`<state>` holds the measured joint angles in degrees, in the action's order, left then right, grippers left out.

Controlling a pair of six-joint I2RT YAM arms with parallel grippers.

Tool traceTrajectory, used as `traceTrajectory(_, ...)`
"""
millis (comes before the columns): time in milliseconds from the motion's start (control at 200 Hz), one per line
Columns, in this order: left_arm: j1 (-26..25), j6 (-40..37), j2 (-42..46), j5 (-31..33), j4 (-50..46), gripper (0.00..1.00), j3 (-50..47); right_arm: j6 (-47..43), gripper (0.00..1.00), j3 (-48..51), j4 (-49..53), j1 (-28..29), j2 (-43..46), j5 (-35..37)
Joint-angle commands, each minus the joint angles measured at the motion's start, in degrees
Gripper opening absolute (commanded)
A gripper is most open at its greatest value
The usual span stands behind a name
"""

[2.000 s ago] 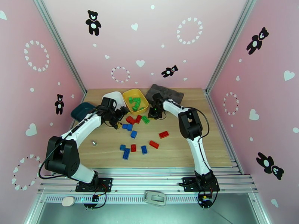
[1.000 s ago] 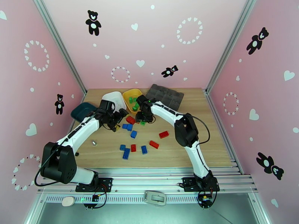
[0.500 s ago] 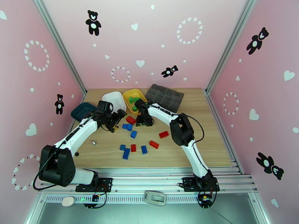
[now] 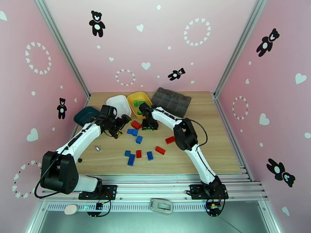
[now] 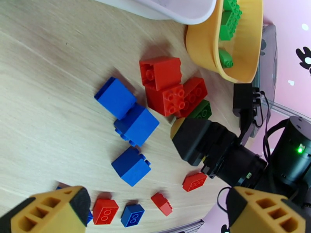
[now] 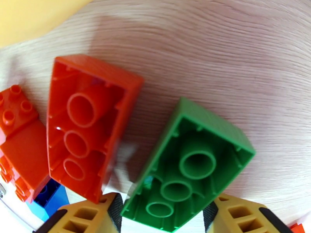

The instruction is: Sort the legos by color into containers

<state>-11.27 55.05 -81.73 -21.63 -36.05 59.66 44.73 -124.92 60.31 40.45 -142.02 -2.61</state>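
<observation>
Right gripper (image 6: 162, 206) straddles an upturned green brick (image 6: 190, 164), grip unclear; a red brick (image 6: 87, 125) crowds its nine o'clock. Left gripper (image 5: 155, 200) gapes wide.

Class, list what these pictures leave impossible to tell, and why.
1. Teal tray contents: top view, too small, dark inside.
2. Right fingers on green brick: right wrist view, bottom edge cuts off contact.
3. White tray inside: left wrist view, top edge.
</observation>
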Motion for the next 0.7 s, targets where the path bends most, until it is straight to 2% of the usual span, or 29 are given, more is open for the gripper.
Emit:
traceTrajectory(0,0.54,-1.07,1.36,-0.24,-1.48,0.98,0.41,0.71,0.53,-0.69,0.67,-1.67,-1.12,3.29)
traceTrajectory(511,0.55,-0.16,-4.76,-0.75,0.80,0.98,5.72,-2.04,0.24,11.71,-2.85,-3.56,11.59,5.96)
traceTrajectory(696,0.25,0.14,-9.31,-1.18,1.06,0.98,10.36,-4.35,0.21,13.49,-3.55,-3.97,16.21,4.80)
